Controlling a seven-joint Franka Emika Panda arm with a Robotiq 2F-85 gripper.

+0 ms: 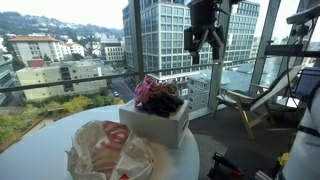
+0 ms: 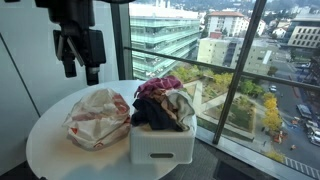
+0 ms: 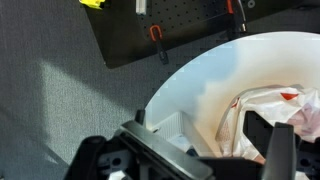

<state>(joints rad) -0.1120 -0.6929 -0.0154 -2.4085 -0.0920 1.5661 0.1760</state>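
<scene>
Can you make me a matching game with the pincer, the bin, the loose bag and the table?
Things:
1. pincer
2. bin
3. bag
4. table

Match each to:
a. crumpled, lying beside the bin
b. round and white
c. open, up in the air
d. full of clothes

Pairs: 1-c, 2-d, 3-a, 4-b
</scene>
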